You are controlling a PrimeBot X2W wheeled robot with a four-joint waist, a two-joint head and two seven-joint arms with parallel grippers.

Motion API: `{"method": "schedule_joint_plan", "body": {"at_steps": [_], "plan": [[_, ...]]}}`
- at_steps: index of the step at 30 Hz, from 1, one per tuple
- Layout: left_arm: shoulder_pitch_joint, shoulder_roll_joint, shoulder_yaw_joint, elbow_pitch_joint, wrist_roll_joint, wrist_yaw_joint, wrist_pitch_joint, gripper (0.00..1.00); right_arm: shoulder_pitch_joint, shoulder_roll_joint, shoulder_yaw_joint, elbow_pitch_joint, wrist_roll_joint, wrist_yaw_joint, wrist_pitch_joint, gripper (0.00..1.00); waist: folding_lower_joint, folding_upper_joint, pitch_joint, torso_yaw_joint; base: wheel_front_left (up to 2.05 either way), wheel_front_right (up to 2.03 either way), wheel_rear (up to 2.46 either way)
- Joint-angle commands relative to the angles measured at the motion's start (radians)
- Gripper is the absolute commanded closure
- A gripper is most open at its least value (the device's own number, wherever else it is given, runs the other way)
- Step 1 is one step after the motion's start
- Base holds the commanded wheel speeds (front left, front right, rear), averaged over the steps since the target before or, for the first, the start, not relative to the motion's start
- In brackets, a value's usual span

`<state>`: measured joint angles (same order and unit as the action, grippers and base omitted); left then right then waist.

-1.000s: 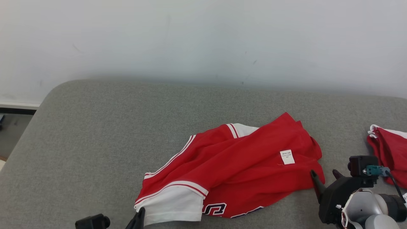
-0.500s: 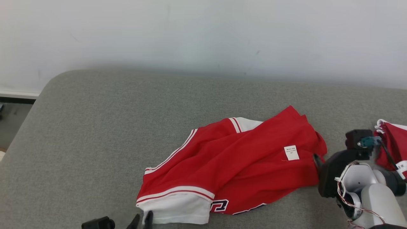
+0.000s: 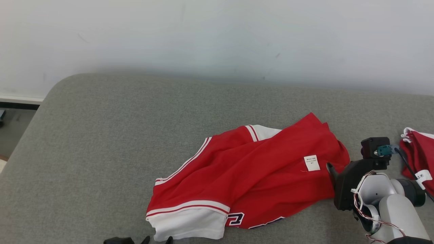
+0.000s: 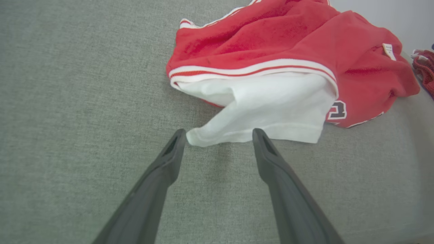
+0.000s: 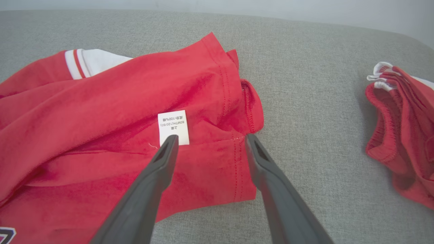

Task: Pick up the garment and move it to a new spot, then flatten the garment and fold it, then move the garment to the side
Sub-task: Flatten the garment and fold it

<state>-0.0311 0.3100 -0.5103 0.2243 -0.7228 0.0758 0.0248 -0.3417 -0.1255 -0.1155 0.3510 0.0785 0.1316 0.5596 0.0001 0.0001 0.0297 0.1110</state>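
Observation:
The garment (image 3: 251, 179) is a red shirt with white striped sleeves, lying crumpled on the grey cushion (image 3: 101, 142). In the left wrist view my left gripper (image 4: 218, 134) is open, and the corner of the white sleeve (image 4: 271, 108) lies loose on the cushion between its fingertips. Its tips peek in at the head view's bottom edge (image 3: 157, 240). My right gripper (image 5: 211, 136) is open just over the garment's (image 5: 118, 101) right hem, beside the white care label (image 5: 173, 127). In the head view the right gripper (image 3: 335, 169) sits at the garment's right edge.
A second red and white garment (image 3: 417, 156) lies bunched at the far right, close to my right arm, also seen in the right wrist view (image 5: 403, 128). The cushion's rounded left edge (image 3: 37, 115) drops to the floor. A pale wall stands behind.
My left gripper has opened and let go of the white sleeve corner, moving lower. The right gripper has moved up to the garment's right hem. The head view shifted slightly.

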Motion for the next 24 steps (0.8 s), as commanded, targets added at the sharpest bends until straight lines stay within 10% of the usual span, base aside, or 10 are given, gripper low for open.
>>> {"method": "schedule_joint_plan", "body": {"at_steps": [1, 8, 13, 24], "plan": [[-0.018, 0.012, -0.008, 0.017, 0.022, -0.008, -0.008, 0.00, 0.012, -0.003, 0.004, -0.001, 0.008, -0.002, -0.004, 0.00, -0.0001, -0.0001, 0.001, -0.006, 0.00, 0.00, 0.00], [-0.060, 0.011, -0.039, 0.115, 0.063, -0.038, -0.047, 0.00, 0.016, -0.019, 0.023, -0.008, 0.022, -0.002, -0.001, 0.00, -0.0001, -0.0001, 0.000, -0.025, 0.00, 0.00, 0.00], [-0.074, 0.021, -0.049, 0.146, 0.083, -0.048, -0.076, 1.00, 0.027, -0.027, 0.021, -0.013, 0.026, -0.002, -0.002, 0.00, -0.0001, -0.0001, -0.004, -0.026, 0.00, 0.00, 0.00], [-0.046, 0.045, -0.044, 0.095, 0.067, -0.032, -0.065, 1.00, -0.034, -0.027, -0.061, 0.047, -0.025, -0.002, 0.079, 0.00, -0.0001, -0.0001, 0.008, 0.000, 0.00, 0.00, 0.00]]}}
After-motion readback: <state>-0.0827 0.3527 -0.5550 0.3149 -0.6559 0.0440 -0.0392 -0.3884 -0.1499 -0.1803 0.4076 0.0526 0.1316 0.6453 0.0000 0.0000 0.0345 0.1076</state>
